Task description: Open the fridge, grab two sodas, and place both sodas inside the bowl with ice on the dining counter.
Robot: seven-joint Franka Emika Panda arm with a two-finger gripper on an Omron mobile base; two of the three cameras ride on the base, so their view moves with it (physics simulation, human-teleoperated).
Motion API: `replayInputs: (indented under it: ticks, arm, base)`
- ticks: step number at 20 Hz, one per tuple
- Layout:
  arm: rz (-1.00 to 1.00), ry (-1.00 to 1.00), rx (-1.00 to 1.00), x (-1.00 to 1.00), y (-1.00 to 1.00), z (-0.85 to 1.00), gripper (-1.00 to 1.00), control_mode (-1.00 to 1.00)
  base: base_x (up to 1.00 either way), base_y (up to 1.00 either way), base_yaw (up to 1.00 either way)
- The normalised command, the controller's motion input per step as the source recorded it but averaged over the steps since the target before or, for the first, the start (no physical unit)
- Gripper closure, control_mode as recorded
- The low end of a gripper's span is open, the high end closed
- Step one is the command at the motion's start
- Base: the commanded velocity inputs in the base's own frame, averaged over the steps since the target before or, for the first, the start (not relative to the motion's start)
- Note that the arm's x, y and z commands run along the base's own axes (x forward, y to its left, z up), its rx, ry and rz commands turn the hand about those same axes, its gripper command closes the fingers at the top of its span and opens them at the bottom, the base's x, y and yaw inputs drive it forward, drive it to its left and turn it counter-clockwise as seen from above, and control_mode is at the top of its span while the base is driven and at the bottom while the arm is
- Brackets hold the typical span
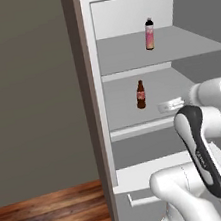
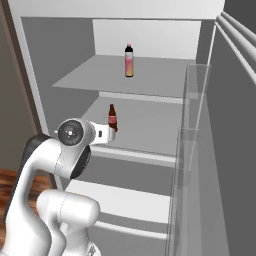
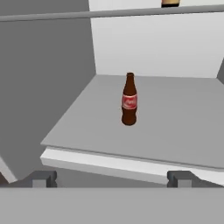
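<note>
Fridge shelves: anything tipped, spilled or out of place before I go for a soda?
Nothing stands out. The pink bottle stands upright on the upper shelf, the cola bottle upright on the shelf below, no spills. The gripper is open, short of the cola.

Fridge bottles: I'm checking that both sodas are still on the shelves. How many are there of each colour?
Pink bottle, upper shelf: 1
Dark brown cola bottle, shelf below: 1
Total: 2

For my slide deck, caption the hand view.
Open gripper faces the upright cola bottle on the fridge shelf, apart from it.
</note>
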Motion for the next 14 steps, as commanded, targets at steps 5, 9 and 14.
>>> replayInputs:
  ticks: [5, 9, 14]
  arm:
    - [0.0, -0.03, -0.01, 0.15, 0.02, 0.0, -1.0, -1.0]
    - [0.0, 0.0, -0.01, 0.08, 0.02, -0.03, -1.0, -1.0]
    - [0.0, 0.0, -0.01, 0.1, 0.01, -0.02, -1.0, -1.0]
  base:
    - [0.0, 0.0, 0.0]
    - [0.0, 0.0, 0.0]
    - [0.0, 0.0, 0.0]
